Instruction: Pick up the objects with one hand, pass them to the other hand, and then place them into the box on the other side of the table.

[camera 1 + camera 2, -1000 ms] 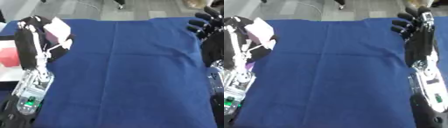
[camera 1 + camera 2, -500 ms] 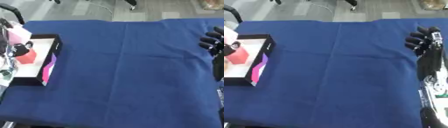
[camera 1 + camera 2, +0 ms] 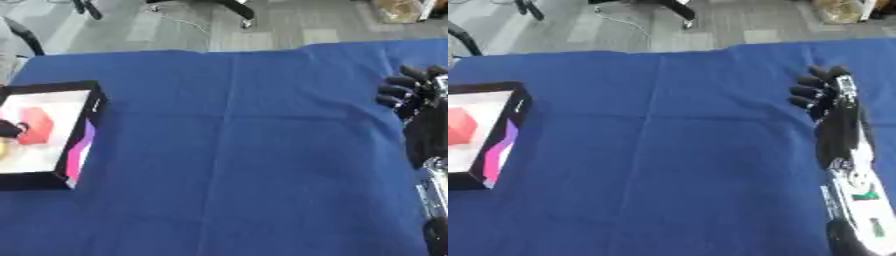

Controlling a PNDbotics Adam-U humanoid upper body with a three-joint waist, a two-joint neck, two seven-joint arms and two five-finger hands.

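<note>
A black-rimmed box (image 3: 80, 150) with a white floor sits at the table's left edge, its side showing pink and purple. Inside lies a red block (image 3: 37, 125), also visible as the red block (image 3: 458, 126) in the right eye view. Beside it at the picture's left border is a small dark tip (image 3: 7, 129), perhaps part of my left hand, with a pale yellow patch below it. My right hand (image 3: 826, 95) stands at the table's right side, fingers up and relaxed, holding nothing, far from the box.
A blue cloth (image 3: 236, 150) covers the whole table, with creases down its middle. Beyond the far edge is grey floor with chair legs (image 3: 236, 10) and a cable.
My left hand, earlier raised with a pale pink thing and then over the box, has gone out at the left border. The view has shifted. My right hand stays at the right.
</note>
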